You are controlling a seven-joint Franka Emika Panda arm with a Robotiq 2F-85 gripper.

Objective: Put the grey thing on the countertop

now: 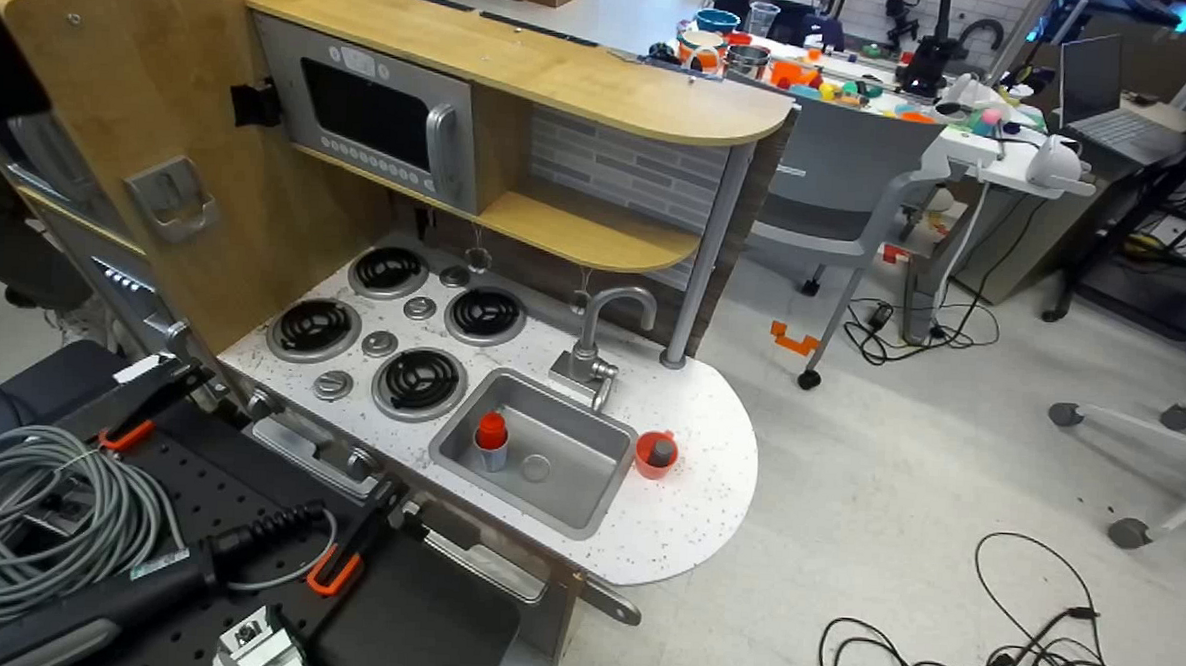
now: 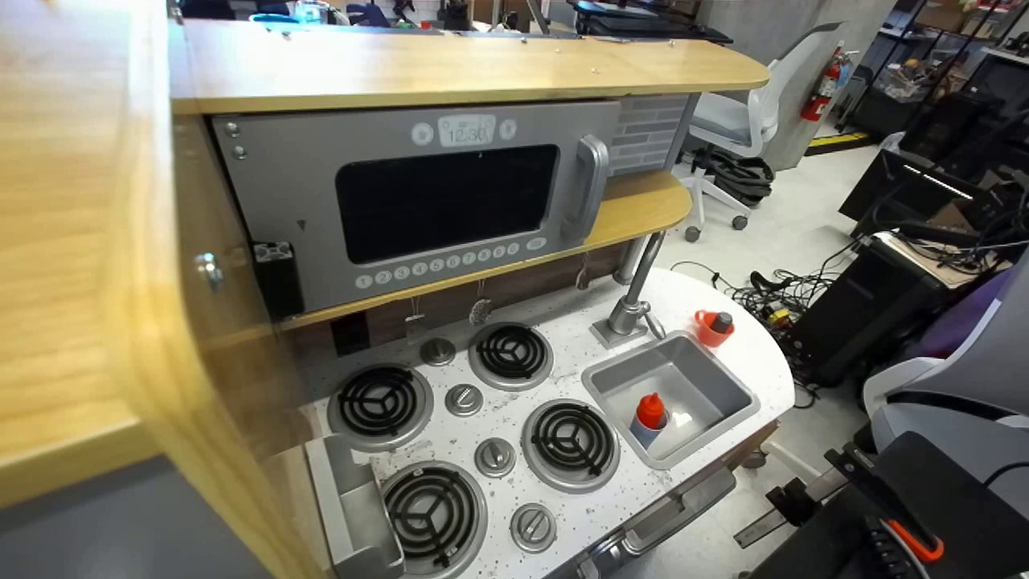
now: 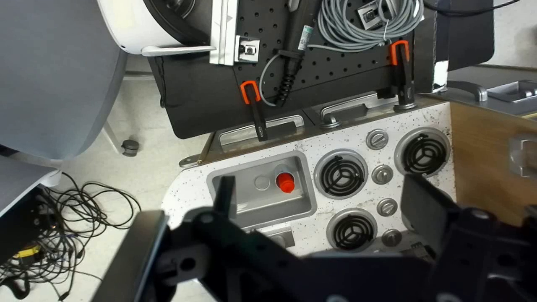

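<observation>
"How far along are we?"

"Not far, I judge. The dark grey, blunt-ended piece [image 1: 661, 453] pokes up from a small round red cup [image 1: 653, 472], which stands on the white speckled countertop [image 1: 714, 488] beside the recessed metal sink [image 1: 592, 481]. I take that piece for our grey thing; its material I can't make out."

"So it's on the countertop?"

"The red cup is. The piece sits in the cup, so as I read it the grasp, the lift out, the setting down and the letting go are all left to do."

"Not the pale grey cup [image 2: 643, 433] in the sink?"

"That holds a red pointed bottle [image 2: 651, 412]; possible, but I'd back the dark piece."

"What has the black two-fingered gripper [image 3: 321, 182] got?"

"Nothing. In my wrist view the fingers [image 3: 421, 204] stand wide apart with nothing between them, high over the sink and black coil burners [image 3: 341, 175]."

"And the piece, from there?"

"Well below, and off toward the countertop's rounded end. The wrist view doesn't show it; I think the gripper's own black parts cover that spot, on the view's left. In both exterior views no finger is near it. I'd travel past the sink, then come down over the red cup."
</observation>
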